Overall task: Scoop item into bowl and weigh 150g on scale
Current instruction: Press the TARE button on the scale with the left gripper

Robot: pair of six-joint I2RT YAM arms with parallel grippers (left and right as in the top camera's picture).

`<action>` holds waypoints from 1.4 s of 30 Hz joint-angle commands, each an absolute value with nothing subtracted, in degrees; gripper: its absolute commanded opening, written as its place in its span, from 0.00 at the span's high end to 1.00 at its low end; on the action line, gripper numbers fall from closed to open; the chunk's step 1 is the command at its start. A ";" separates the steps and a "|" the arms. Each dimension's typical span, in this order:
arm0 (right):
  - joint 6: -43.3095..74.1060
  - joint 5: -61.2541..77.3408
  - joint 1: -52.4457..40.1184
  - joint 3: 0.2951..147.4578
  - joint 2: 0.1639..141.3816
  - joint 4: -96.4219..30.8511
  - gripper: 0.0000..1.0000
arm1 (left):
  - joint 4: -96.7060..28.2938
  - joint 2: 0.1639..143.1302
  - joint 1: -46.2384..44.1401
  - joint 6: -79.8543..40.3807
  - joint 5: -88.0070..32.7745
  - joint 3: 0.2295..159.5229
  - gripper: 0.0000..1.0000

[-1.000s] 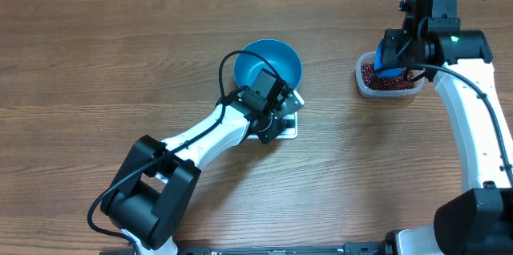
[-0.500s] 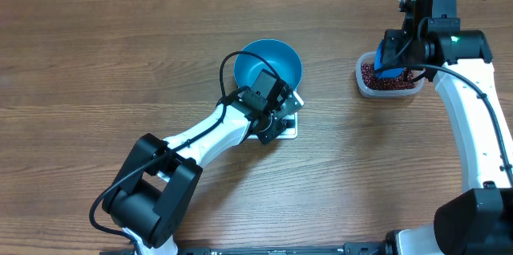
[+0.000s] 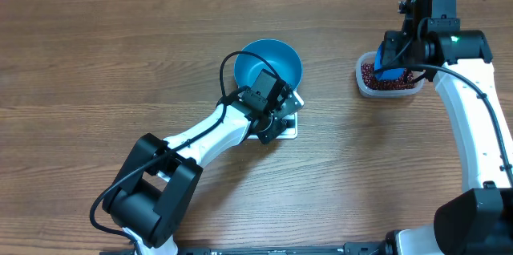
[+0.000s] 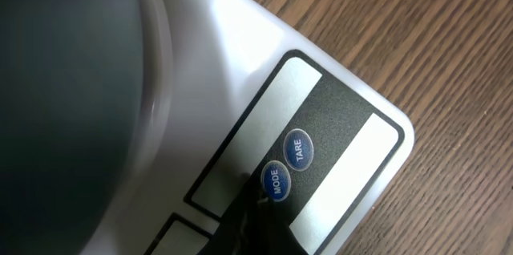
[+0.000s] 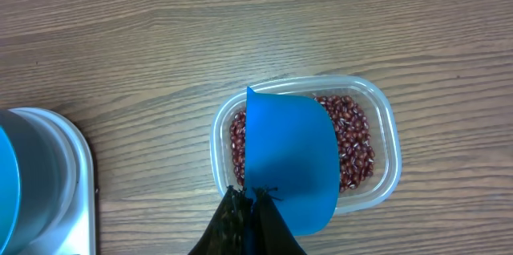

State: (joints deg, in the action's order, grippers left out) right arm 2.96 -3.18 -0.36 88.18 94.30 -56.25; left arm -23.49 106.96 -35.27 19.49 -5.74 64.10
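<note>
Table (image 3: 120, 62): wood grain, matt brown. Bowl (image 3: 272, 61): smooth blue plastic, slight sheen. Scale (image 4: 224, 54): glossy white plastic, matt dark label panel (image 4: 337, 135). Tub (image 5: 389, 127): clear plastic. Beans (image 5: 354, 139): red-brown, smooth, faintly shiny. Scoop (image 5: 288, 159): smooth matt blue plastic.

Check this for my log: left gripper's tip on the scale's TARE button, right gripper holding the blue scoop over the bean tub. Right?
No: the left wrist view shows the left gripper on the MODE button, beside TARE. The right gripper does hold the blue scoop over the tub.

A brown wood-grain table (image 3: 96, 62) fills the view under even light.
</note>
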 commanded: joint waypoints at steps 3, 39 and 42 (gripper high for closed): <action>3.16 -2.83 -0.25 90.28 93.89 -56.05 0.96 | -23.03 109.40 -35.27 19.31 -5.37 63.72 0.96; 3.16 -2.81 -0.25 90.28 93.89 -56.12 0.96 | -23.09 109.40 -35.29 17.54 -2.74 63.70 0.96; 3.16 -2.81 -0.25 90.28 93.89 -56.10 0.96 | -22.39 109.40 -35.29 17.54 -2.52 63.02 0.96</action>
